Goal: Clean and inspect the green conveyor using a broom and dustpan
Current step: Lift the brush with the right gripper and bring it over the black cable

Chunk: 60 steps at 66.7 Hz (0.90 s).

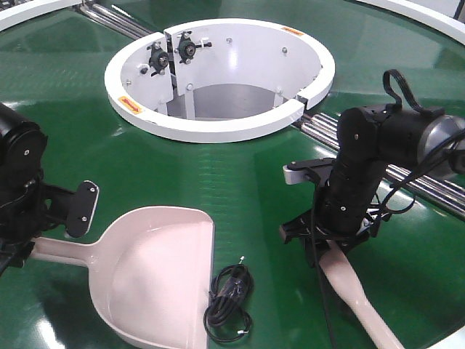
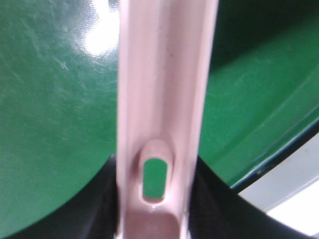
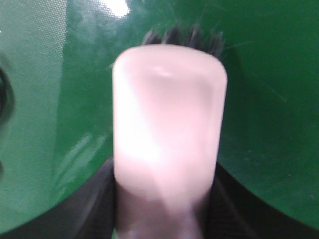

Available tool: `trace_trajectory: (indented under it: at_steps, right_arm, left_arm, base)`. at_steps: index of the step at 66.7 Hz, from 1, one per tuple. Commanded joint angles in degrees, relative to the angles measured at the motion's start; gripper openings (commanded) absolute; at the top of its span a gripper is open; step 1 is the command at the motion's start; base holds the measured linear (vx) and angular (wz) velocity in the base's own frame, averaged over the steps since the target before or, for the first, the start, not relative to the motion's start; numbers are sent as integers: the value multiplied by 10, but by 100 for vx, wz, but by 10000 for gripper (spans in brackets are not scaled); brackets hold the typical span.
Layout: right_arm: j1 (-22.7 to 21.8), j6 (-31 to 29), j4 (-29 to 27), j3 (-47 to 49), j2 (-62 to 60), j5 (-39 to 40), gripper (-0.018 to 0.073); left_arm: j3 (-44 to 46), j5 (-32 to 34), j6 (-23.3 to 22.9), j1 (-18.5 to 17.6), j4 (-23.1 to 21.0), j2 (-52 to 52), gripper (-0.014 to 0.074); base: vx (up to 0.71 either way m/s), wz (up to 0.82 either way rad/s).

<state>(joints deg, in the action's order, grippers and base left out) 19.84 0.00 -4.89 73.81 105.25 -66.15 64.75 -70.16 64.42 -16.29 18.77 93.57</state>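
From the front, our left gripper (image 1: 33, 246) lays the dustpan (image 1: 156, 280) flat on the green conveyor (image 1: 240, 167), its mouth just beside a black cable coil (image 1: 229, 302). Our right gripper (image 1: 328, 236) holds the broom (image 1: 360, 298) nearby, ready, we judge, to sweep. The left wrist view shows the jaws clamped on the dustpan's slotted handle. The right wrist view shows the jaws clenched behind the broom's head, bristles facing the belt.

The conveyor (image 1: 232, 182) is shiny dark green with tiny lines. The dustpan (image 1: 156, 269) at the left claw (image 1: 69, 222) is pale pinky beige. The broom (image 1: 356, 298) at the right claw (image 1: 330, 240) is pale pink too, with dark bristles (image 3: 184, 36). Both claws are black. Between them is a black cord (image 1: 229, 302).
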Motion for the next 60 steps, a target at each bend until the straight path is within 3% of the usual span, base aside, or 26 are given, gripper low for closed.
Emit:
trace_trajectory:
  at_steps: [1,55,60]
  right_arm:
    - [-1,0,-1,15,-30,-2,-5]
    - [-1,0,-9,15,-30,-1,-5]
    - [-1,23,-17,15,-30,-22,-5]
  left_arm:
    - [17,-11,-7,-5,-3,-19,-24]
    - [17,-11,-7,-5,-3,-19,-24]
    - [17,-11,-7,-5,-3,-19,-24]
  base:
    - [0,0]
    - [0,0]
    - [0,0]
